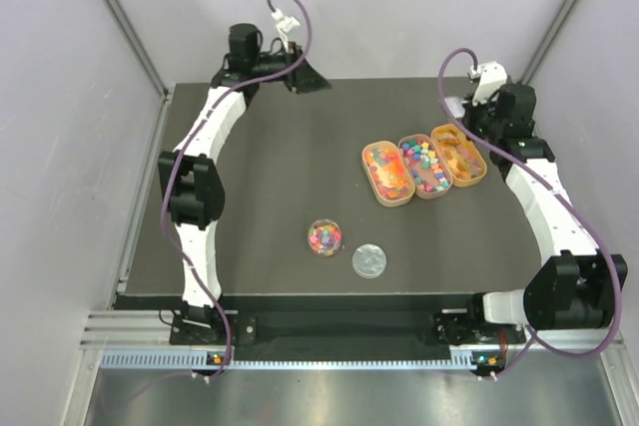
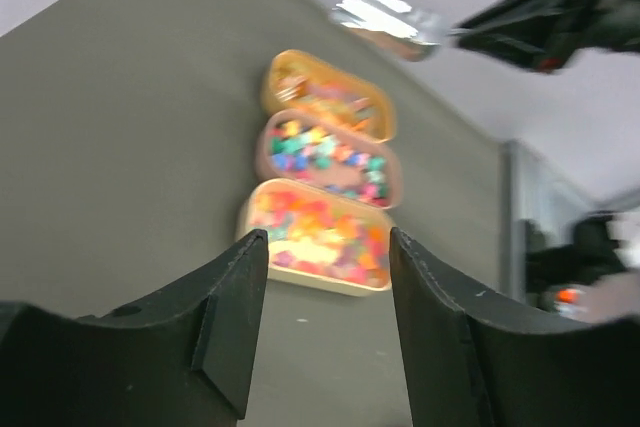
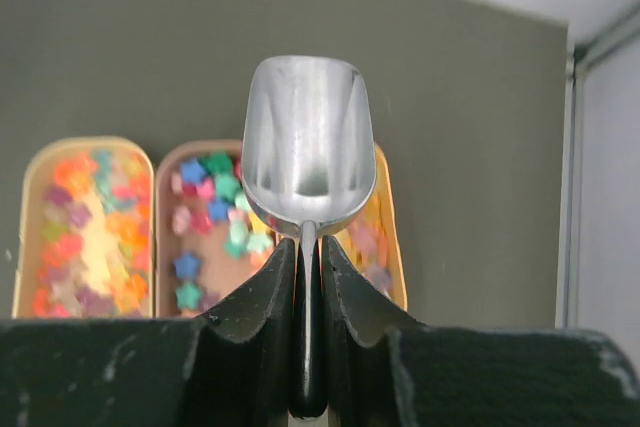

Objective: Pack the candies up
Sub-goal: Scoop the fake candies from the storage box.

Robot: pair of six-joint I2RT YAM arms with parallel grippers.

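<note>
Left gripper [image 2: 328, 242]: fingers spread, nothing between them, raised above the dark surface [image 1: 260, 167]. The three oval tan trays [image 3: 90, 141] lie well ahead of it, side by side and touching along their long sides.

Right gripper [image 3: 308, 247]: pressed together on the handle of the metal scoop [image 3: 308, 137]. The scoop's bowl projects straight out ahead of the fingers, hollow face toward the wrist camera. It hangs above the trays, over the boundary between the middle one and the one to the gripper's right. It does not touch them.

The candies [image 3: 215, 192]: small star-shaped pieces in mixed colours fill all three trays, below and ahead of the right gripper. A further lot sits in a small round clear cup [image 1: 324, 237], well apart from both grippers, back toward the arm bases. A round clear lid [image 1: 367, 260] lies flat just beside that cup, on the right gripper's side.
</note>
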